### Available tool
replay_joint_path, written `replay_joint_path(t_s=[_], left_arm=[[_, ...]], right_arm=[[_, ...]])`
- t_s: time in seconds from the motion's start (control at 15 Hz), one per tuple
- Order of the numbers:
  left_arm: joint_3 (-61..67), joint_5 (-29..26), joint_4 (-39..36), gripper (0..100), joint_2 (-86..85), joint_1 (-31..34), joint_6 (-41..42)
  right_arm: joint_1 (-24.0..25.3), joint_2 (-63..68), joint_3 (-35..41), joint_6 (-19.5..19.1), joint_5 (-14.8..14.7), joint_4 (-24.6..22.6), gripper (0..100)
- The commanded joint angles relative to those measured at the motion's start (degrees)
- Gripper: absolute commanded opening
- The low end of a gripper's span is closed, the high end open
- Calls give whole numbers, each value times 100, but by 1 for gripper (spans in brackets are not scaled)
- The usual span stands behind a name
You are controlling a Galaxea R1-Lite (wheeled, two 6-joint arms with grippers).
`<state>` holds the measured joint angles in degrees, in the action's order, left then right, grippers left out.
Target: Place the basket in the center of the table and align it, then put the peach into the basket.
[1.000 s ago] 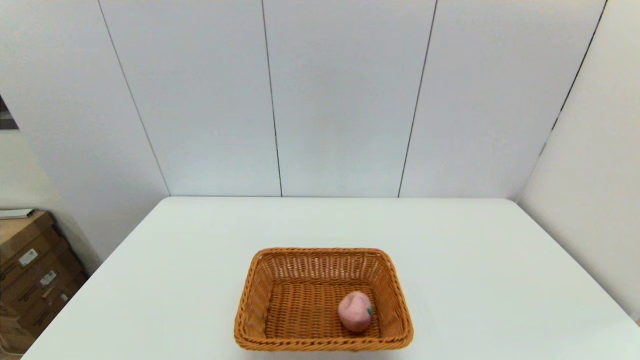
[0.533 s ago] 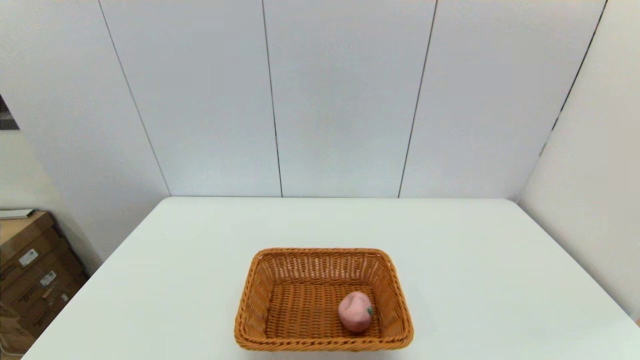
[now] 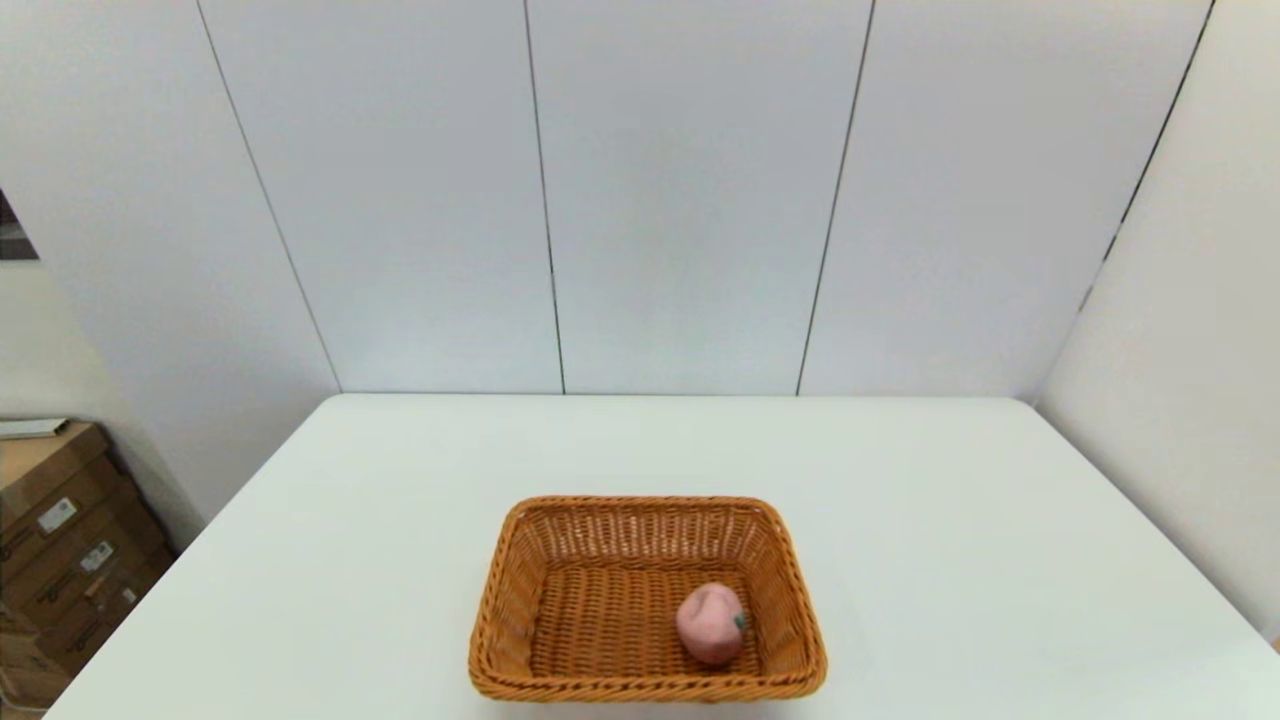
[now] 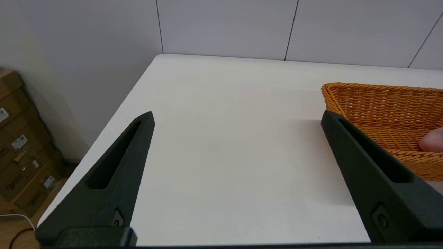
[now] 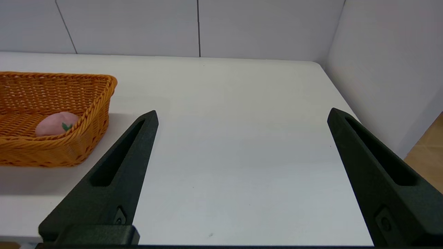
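Peach (image 3: 711, 624) and basket (image 3: 520, 600) sit together in the head view: the pink fruit rests on the woven floor inside the basket, toward its right near corner, with its small green leaf on the right side. The orange-brown basket stands squarely on the white table (image 3: 960, 560), near the front edge and about midway across its width, its long sides running parallel to that edge. Neither arm shows in this view. Beyond the table's left side, stacked cardboard boxes (image 3: 60, 540) stand on the floor against the pale panelled wall (image 3: 680, 200). From the left wrist view, the left gripper (image 4: 237, 117) hangs above bare tabletop on the left part of the table, its two black fingers (image 4: 114, 173) spread wide with nothing between them; the basket's corner (image 4: 380, 100) lies beside the farther finger, apart from it, and a sliver of the peach (image 4: 432, 141) peeks over the rim. The boxes (image 4: 17, 148) show again past the table edge. From the right wrist view, the right gripper (image 5: 242, 114) is likewise spread wide and holding nothing, poised over the table's right portion; the basket (image 5: 86, 114) lies off to its side, with the peach (image 5: 55, 123) nestled low behind the braided rim.
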<state>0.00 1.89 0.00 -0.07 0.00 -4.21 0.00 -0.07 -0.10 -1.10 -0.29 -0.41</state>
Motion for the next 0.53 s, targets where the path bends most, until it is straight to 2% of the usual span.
replay_joint_path(t_s=[0.07,0.53], left_arm=[[0,4,0,100,-1,0,-1],[0,4,0,100,-1,0,-1]], right_arm=[[0,7,1,92,-23,-11,100],[0,7,1,180,-50,-2,100]])
